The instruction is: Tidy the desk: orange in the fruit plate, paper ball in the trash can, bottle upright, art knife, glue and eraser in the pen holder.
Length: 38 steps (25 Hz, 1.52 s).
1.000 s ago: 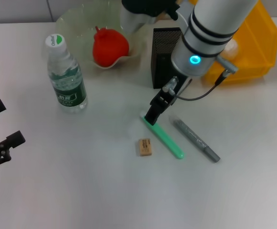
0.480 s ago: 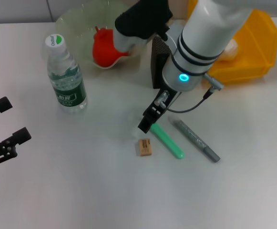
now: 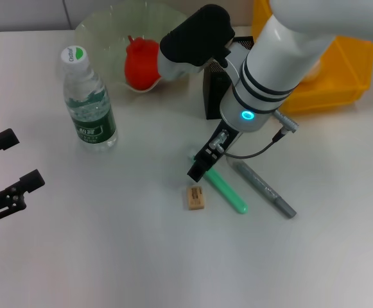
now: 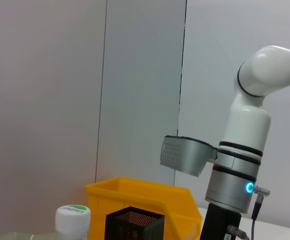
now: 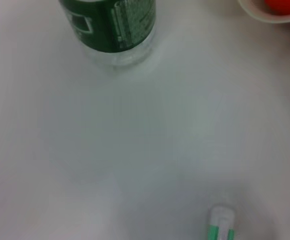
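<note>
The green glue stick (image 3: 225, 187) lies on the white desk, with the grey art knife (image 3: 265, 188) to its right and the tan eraser (image 3: 196, 197) to its left. My right gripper (image 3: 200, 165) hangs just over the glue's far end, which shows in the right wrist view (image 5: 220, 225). The bottle (image 3: 90, 102) stands upright at the left. A red-orange fruit (image 3: 144, 61) sits in the glass fruit plate (image 3: 103, 22). The black mesh pen holder (image 3: 215, 86) stands behind my right arm. My left gripper (image 3: 3, 168) is open and empty at the left edge. A white paper ball is partly visible in the yellow bin.
A yellow bin (image 3: 340, 70) stands at the back right, partly behind my right arm. The left wrist view shows the bottle cap (image 4: 73, 215), the pen holder (image 4: 135, 225) and the bin (image 4: 140, 192).
My right gripper has come down toward the glue's far end. My left gripper has drifted slightly inward.
</note>
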Available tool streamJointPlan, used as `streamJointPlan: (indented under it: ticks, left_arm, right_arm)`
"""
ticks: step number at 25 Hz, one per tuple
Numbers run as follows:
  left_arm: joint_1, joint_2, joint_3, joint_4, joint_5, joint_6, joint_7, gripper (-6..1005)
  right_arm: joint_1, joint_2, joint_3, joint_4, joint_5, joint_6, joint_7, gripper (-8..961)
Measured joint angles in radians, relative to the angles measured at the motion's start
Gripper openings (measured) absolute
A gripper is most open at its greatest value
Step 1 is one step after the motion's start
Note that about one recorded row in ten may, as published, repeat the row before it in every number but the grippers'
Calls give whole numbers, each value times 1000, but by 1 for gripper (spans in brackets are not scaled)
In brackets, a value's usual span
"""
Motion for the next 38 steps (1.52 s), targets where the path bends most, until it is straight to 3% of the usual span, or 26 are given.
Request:
streamJointPlan:
  ticks: [11, 14, 28, 32, 35, 36, 38]
  left_arm:
    - [-4, -2, 0, -6, 0, -2, 1, 804]
    - [-4, -2, 0, -6, 0, -2, 1, 804]
    - [-2, -2, 0, -6, 0, -1, 1, 803]
    - [4, -1, -1, -6, 0, 1, 1, 802]
    - [7, 0, -2, -6, 0, 4, 1, 802]
    - [8, 0, -4, -6, 0, 4, 1, 802]
    - [8, -1, -10, -6, 0, 4, 1, 802]
  right_arm:
    - [6, 1, -90, 0, 12, 12, 16, 725]
    - [-3, 1, -102, -20, 12, 8, 15, 522]
    - [-15, 2, -90, -23, 25, -12, 1, 208]
    - [-79, -9, -26, -165, -17, -69, 1, 170]
    - [-179, -10, 95, -369, -140, -143, 0, 173]
    - [-244, -9, 166, -515, -210, -184, -3, 174]
    - [-269, -10, 192, -572, -223, -197, -11, 175]
